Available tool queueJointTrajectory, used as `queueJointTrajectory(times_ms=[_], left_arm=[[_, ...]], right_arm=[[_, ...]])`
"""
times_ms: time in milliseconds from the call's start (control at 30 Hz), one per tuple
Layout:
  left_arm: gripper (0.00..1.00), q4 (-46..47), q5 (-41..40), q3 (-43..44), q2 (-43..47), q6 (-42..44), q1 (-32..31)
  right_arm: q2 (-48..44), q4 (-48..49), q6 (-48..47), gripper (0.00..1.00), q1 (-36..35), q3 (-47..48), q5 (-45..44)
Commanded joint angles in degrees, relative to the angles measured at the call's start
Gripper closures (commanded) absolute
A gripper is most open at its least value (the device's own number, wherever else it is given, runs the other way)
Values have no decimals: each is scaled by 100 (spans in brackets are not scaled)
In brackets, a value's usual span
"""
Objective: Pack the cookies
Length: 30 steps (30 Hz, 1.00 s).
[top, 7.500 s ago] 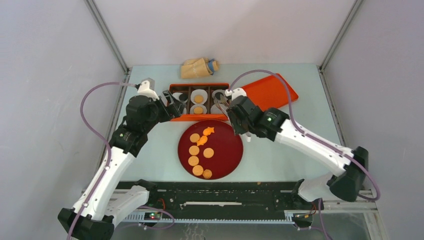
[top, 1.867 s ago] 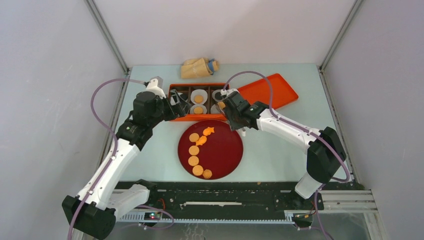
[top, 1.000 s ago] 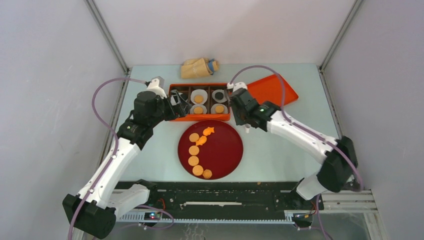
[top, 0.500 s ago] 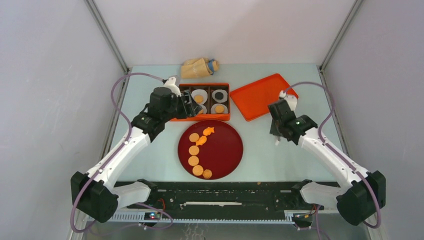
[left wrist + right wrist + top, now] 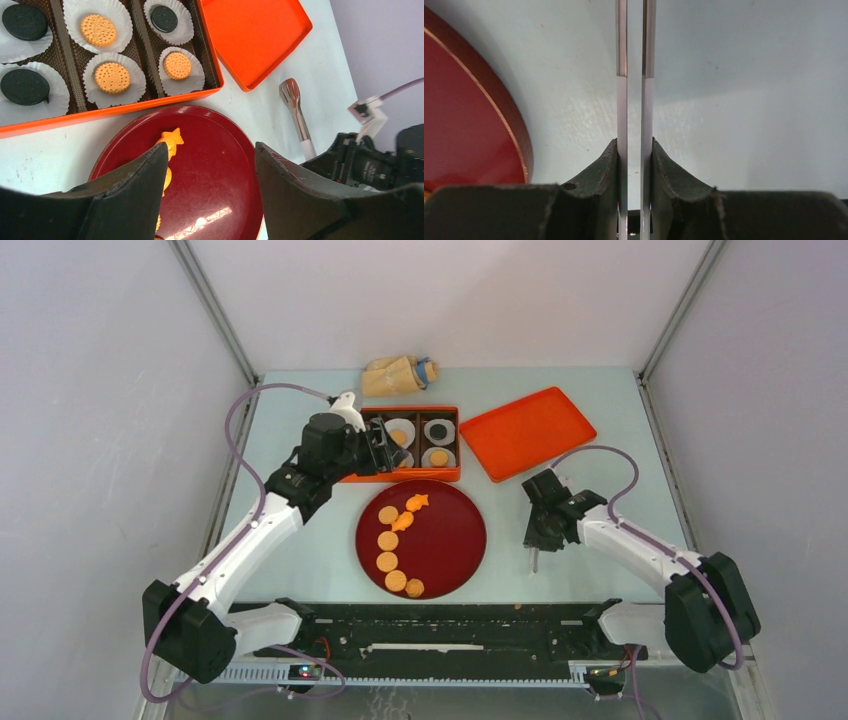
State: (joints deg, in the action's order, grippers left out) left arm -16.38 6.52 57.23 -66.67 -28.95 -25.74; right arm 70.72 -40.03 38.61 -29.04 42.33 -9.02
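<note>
Several orange-tan cookies (image 5: 388,538) and orange fish-shaped pieces (image 5: 416,502) lie on the dark red plate (image 5: 450,540). The orange box (image 5: 400,476) holds tan cookies (image 5: 112,77) and black cookies (image 5: 24,86) in white liners. My left gripper (image 5: 385,448) is open and empty; in its wrist view (image 5: 210,150) it hangs over the plate, just in front of the box. My right gripper (image 5: 538,530) is shut on metal tongs (image 5: 535,560) over the table right of the plate. In the right wrist view (image 5: 635,142) nothing lies between the tongs' blades (image 5: 622,50).
The orange lid (image 5: 527,432) lies right of the box. A tan bag (image 5: 398,375) lies at the back. The tongs (image 5: 295,107) and the right arm (image 5: 370,160) show in the left wrist view. The plate's rim (image 5: 519,135) is left of the right fingers.
One tan cookie left the plate and one now lies in the box's right column. My right arm swung with the tongs from the box to the plate's right. My left gripper shifted right.
</note>
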Motion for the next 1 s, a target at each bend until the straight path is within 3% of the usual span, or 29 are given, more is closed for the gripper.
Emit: queueJointTrajectory(times_ms=[0,167,267,367,600,733,867,967], left_arm=[[31,373,161,168,45,-32,-28],[31,515,186,45,83,-95,-63],[31,511,158,25,115,-55,-72],[30,486,152,33,88,-37,-72],[26,418,101,92,0,-32,-81],[24,409,108,145,-20,-27,-88],[24,361,80,165,-21,-32,-89],[24,305,33,181,-8,-8,-89]], right_arm=[[375,-95,467,72,-81,-168,303],[714,235,519,71,-8,-63,458],[1027,96,456,49,-5,165,156],[1134,-196,394,42,-47,347,-100],[386,-1018,348,41,-623,1087,-1309],[247,-681,-414,37,-704,1782,-1757],[1006,-205,-1388,37,-418,2634,-1620],[1996,-516,-1626,37,-156,3536,-1784]])
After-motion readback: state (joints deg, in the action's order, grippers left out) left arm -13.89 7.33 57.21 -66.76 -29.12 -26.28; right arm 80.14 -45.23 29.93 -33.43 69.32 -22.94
